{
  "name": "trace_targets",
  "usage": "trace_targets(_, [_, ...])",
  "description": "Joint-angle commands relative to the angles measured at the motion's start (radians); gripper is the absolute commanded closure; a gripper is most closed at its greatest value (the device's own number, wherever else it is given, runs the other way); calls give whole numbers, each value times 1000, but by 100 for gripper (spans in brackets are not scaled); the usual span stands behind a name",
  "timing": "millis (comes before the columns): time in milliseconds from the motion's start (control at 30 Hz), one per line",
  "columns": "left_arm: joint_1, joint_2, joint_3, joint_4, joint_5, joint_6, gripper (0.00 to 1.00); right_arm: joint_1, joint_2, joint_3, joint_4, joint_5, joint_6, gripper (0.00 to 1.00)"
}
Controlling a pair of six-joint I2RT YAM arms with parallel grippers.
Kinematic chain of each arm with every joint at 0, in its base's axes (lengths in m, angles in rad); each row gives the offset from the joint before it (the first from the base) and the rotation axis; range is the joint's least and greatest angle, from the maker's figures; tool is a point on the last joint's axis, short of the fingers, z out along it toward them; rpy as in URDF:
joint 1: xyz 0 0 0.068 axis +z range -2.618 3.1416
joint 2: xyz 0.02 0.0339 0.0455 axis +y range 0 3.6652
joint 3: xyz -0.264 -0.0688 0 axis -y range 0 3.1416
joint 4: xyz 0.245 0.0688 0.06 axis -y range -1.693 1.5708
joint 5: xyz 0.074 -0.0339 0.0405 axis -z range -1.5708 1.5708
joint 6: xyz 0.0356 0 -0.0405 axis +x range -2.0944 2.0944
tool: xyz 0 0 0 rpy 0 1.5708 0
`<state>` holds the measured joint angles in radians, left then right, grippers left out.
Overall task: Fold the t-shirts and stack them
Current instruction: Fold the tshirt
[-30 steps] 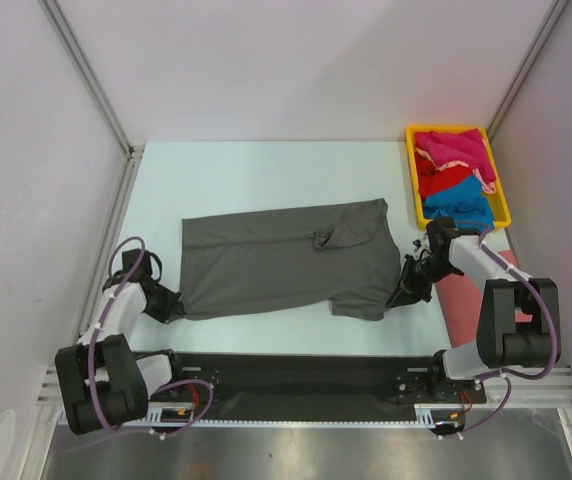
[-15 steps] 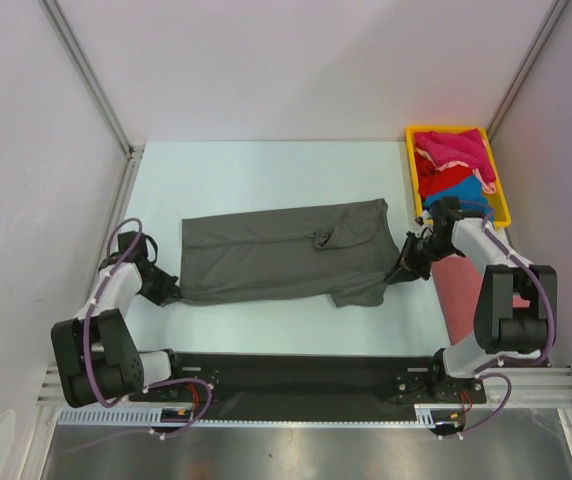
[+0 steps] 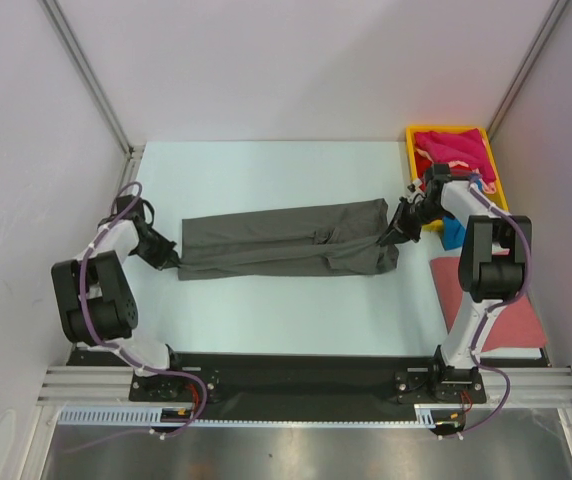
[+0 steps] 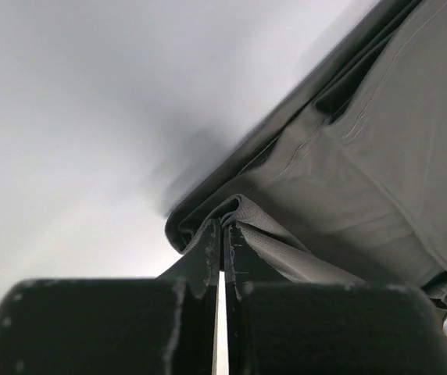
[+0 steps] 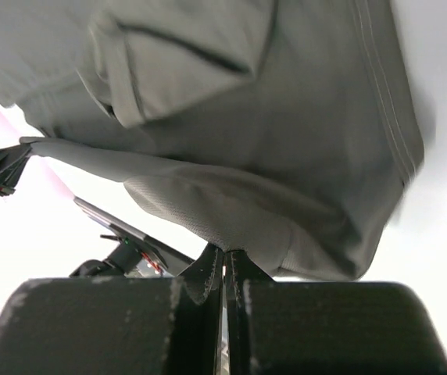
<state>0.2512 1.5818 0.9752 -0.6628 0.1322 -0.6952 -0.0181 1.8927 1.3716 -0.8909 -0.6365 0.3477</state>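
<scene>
The large dark grey t-shirt (image 3: 281,240) lies across the middle of the table as a long folded band. My left gripper (image 3: 171,259) is shut on its left corner, and in the left wrist view the cloth (image 4: 348,180) bunches at the left gripper's (image 4: 223,226) tips. My right gripper (image 3: 386,240) is shut on the right end; the right wrist view shows grey fabric (image 5: 270,141) draped over the right gripper's (image 5: 224,254) tips. More t-shirts, magenta (image 3: 456,148), red (image 3: 431,180) and bright blue (image 3: 453,232), sit in the tray. A salmon-pink one (image 3: 491,300) lies flat at the right.
The yellow tray (image 3: 412,170) stands at the back right corner, close behind my right arm. White walls enclose the table on three sides. A black rail (image 3: 286,375) with both arm bases runs along the near edge.
Both grippers carried the shirt's near edge away from the bases toward the far edge, folding the grey shirt lengthwise into a narrower band.
</scene>
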Motion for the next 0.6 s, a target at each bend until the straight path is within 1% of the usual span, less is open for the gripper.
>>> trace_targets(0, [-13,59,75,2,27,33,99,-8,55,104,-17,-25,16,100])
trace_targets(67, [-23,79,103,2,30,33,98,-8,72,119,-19,-28,22,100])
trace_targets(200, [-32,96,119,25,49,48,85,-8,101,141,-20,-26,22,100])
trace_targets(367, [-33,78,85,32,56,53,83,-8,92,133,-25,-26,19,100])
trace_targets(433, [-32,72,59,35,55,54,78,-8,86,116,-10,-32,19,100])
trace_targets(567, [-32,66,39,55,67,54,74,0,74,86,-3,-40,5,100])
